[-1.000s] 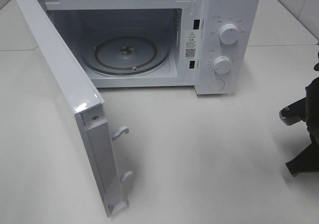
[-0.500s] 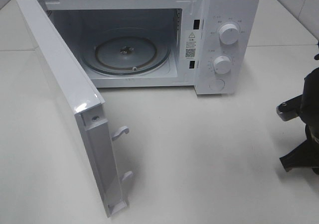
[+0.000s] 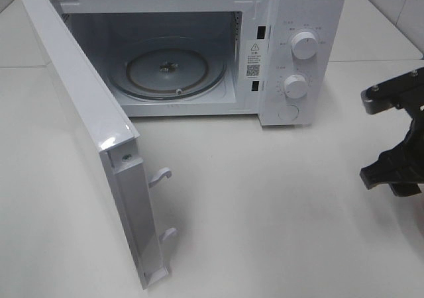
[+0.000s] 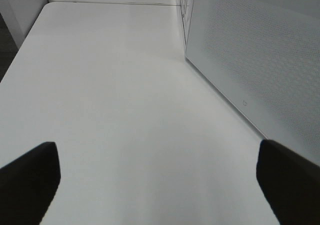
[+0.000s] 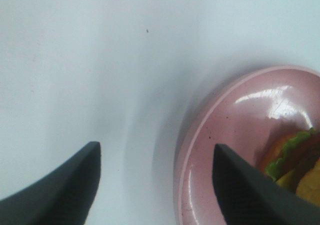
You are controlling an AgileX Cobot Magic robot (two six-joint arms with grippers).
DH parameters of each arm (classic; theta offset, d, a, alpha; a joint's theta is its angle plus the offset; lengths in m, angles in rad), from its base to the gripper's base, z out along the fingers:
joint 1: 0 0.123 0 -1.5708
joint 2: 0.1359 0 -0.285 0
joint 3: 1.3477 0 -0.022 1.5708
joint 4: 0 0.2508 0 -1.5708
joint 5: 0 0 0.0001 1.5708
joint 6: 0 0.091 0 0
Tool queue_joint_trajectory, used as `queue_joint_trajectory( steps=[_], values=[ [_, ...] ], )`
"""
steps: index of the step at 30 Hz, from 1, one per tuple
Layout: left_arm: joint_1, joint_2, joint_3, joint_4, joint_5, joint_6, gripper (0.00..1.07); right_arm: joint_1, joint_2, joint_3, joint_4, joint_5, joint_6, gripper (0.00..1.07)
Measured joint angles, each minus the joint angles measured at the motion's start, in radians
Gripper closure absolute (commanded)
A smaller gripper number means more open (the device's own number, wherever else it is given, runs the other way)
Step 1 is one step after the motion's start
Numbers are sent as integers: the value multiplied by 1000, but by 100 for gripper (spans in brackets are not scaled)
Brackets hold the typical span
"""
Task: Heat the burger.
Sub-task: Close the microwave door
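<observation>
The burger (image 5: 294, 159) shows only as a sliver of green lettuce, red filling and bun in the right wrist view, on a round pink plate (image 5: 235, 116). My right gripper (image 5: 156, 147) hovers open beside the plate, with one finger (image 5: 240, 190) over the plate's rim and the other over bare table. In the exterior view the right gripper (image 3: 366, 139) stands at the right edge with its jaws about half open; only a sliver of the plate shows, and the burger is out of that frame. The left gripper (image 4: 155, 185) is open over bare table, with nothing between its fingers.
The white microwave (image 3: 305, 20) stands at the back with its door (image 3: 86, 119) swung wide open towards the front left. Its glass turntable (image 3: 169, 69) carries nothing. Two knobs (image 3: 304, 45) sit on its right panel. The microwave's perforated side (image 4: 255, 55) is beside the left gripper.
My right gripper has opened from nearly shut to about half open. In the exterior view it has moved up towards the back and a little to the left. The microwave has not moved.
</observation>
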Motion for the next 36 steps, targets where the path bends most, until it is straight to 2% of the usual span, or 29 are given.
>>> queue_joint_trajectory(
  steps=[1,3,4,6,11,13,15,27,29,32,34,36],
  values=[
    [0,0,0,0,0,0,7,0,0,0,0,0,0,35],
    [0,0,0,0,0,0,7,0,-97,0,65,-15,-98,21],
    [0,0,0,0,0,0,7,0,-97,0,65,-15,-98,21],
    [0,0,0,0,0,0,7,0,-182,0,150,-18,-187,17],
    [0,0,0,0,0,0,7,0,-281,0,275,1,-302,18],
    [0,0,0,0,0,0,7,0,-290,0,297,6,-331,18],
    [0,0,0,0,0,0,7,0,-292,0,370,44,-427,20],
    [0,0,0,0,0,0,7,0,-331,2,447,113,-486,24],
    [0,0,0,0,0,0,7,0,-406,2,449,123,-491,25],
    [0,0,0,0,0,0,7,0,-432,2,449,125,-492,25],
    [0,0,0,0,0,0,7,0,-578,2,451,152,-493,26],
    [0,0,0,0,0,0,7,0,-608,2,453,162,-494,26]
  ],
)
